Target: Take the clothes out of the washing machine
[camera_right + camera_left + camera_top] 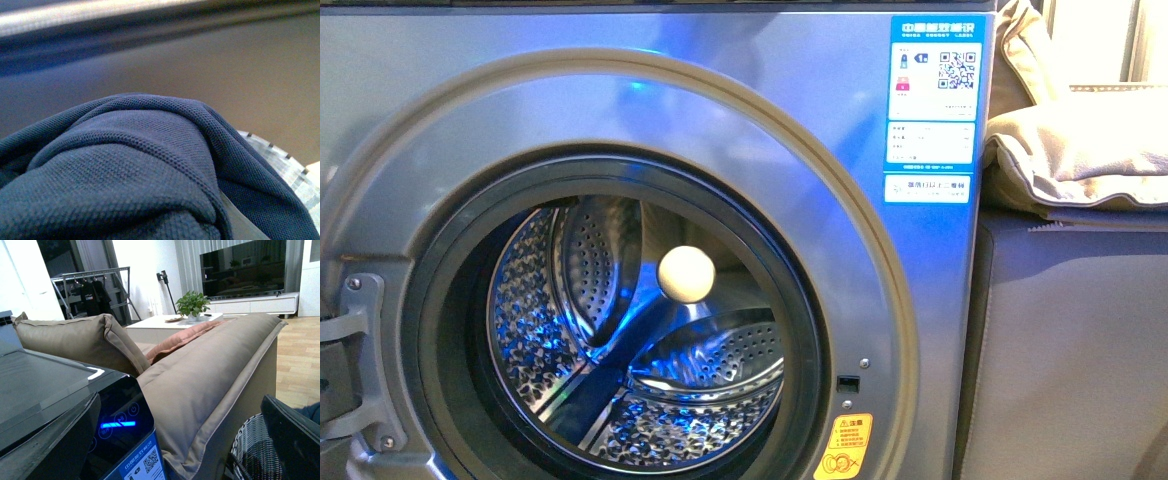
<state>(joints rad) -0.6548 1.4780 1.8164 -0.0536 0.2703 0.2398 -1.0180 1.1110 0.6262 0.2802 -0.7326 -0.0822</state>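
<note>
Navy clothes hide the right end effector; I cannot tell its grip.

Washing machine label: perhaps "中国能效标识".

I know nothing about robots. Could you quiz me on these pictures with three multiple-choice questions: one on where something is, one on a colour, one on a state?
1. Where is the blue label?
A) upper right on the washing machine front
B) on a wall
C) on a chair

2. What colour is the garment in the right wrist view?
A) red
B) navy blue
C) white

3. The drum is:
A) packed with clothes
B) open, no clothes visible
C) behind a shut door

Answers:
1 A, the front view shows it there.
2 B, navy knit fills that view.
3 B, bare perforated steel shows.
</note>
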